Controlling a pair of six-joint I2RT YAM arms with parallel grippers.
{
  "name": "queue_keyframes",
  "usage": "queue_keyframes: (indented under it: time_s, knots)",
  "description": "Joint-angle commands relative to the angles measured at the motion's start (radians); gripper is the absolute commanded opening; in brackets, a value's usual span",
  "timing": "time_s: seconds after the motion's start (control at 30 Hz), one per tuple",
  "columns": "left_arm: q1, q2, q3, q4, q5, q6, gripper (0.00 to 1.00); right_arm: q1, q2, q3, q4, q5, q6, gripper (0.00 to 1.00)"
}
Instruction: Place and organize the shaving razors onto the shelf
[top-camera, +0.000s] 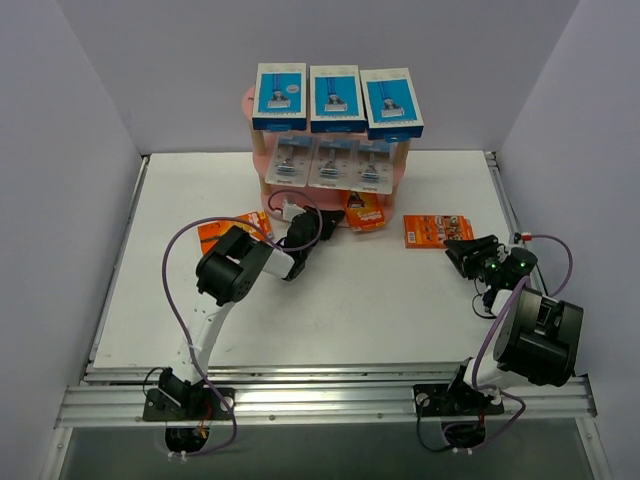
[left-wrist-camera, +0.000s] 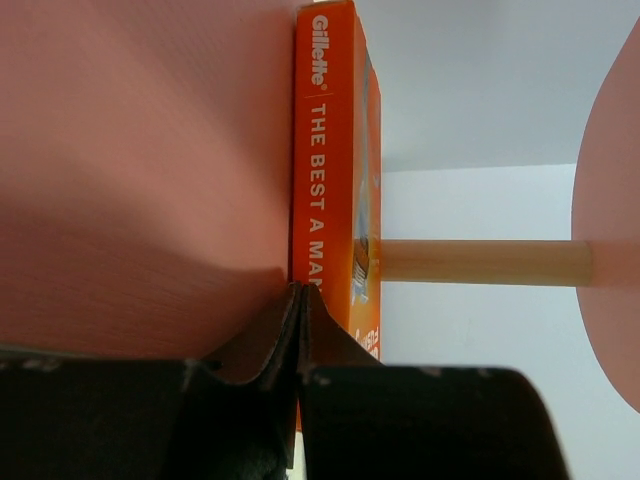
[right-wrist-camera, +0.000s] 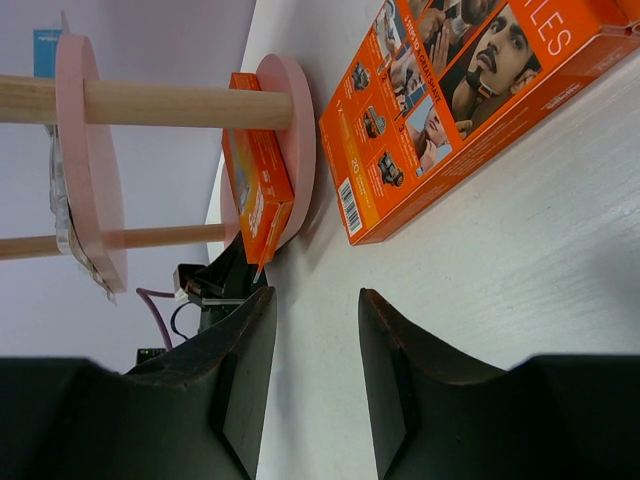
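The pink shelf (top-camera: 248, 105) holds three blue-and-white razor boxes (top-camera: 335, 97) on top and three grey blister packs (top-camera: 333, 163) on the middle board. One orange box (top-camera: 366, 212) (left-wrist-camera: 325, 150) (right-wrist-camera: 255, 180) lies on the bottom board (left-wrist-camera: 130, 180). My left gripper (top-camera: 335, 214) (left-wrist-camera: 300, 290) is shut at that box's near end, with a sliver of orange between its fingers. A second orange box (top-camera: 437, 230) (right-wrist-camera: 470, 90) lies flat on the table. My right gripper (top-camera: 458, 250) (right-wrist-camera: 316, 294) is open and empty just short of it. A third orange box (top-camera: 215, 233) lies left, partly under my left arm.
A wooden shelf post (left-wrist-camera: 480, 262) crosses just right of the held box. White walls close in the table on the left, back and right. A metal rail (top-camera: 330, 400) runs along the near edge by the arm bases.
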Motion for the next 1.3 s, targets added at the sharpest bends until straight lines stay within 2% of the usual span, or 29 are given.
queue_keyframes:
  time_s: [0.0, 0.6, 0.83, 1.1, 1.27]
  knots:
    - [-0.004, 0.011, 0.051, -0.002, 0.016, 0.013, 0.07, -0.008, 0.008, -0.009, 0.049, -0.028, -0.001, 0.34]
    - [-0.005, 0.048, 0.140, -0.061, 0.056, 0.029, 0.15, -0.008, 0.020, -0.011, 0.058, -0.030, -0.001, 0.34]
    - [-0.007, 0.056, 0.152, -0.064, 0.062, 0.029, 0.22, -0.001, 0.005, -0.002, 0.075, -0.036, 0.000, 0.33]
    - [-0.005, 0.050, 0.140, -0.062, 0.069, 0.033, 0.29, 0.065, -0.093, 0.104, -0.097, 0.035, -0.078, 0.34]
    - [-0.007, 0.056, 0.147, -0.067, 0.075, 0.032, 0.32, 0.100, -0.045, 0.127, -0.102, 0.047, -0.074, 0.34]
